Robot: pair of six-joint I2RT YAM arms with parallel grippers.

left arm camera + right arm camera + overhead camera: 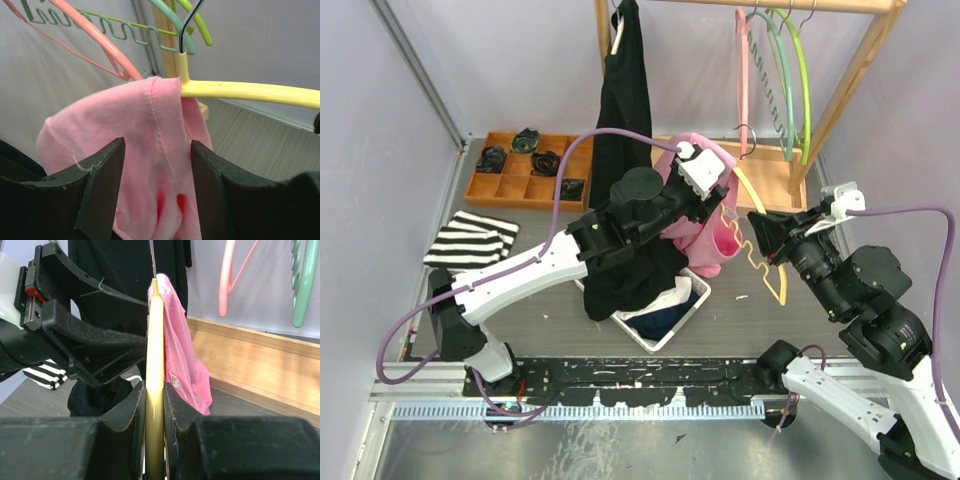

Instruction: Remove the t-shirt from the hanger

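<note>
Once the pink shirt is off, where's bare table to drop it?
Bare table lies between the white basket and the right arm. Around the pink t-shirt, left arm and black garment it is crowded.

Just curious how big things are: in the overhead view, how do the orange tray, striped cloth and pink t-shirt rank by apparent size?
1. The orange tray looks clearly largest.
2. The pink t-shirt and the striped cloth look about alike. The t-shirt hangs raised, bunched and partly hidden, so I won't rank those two.
</note>
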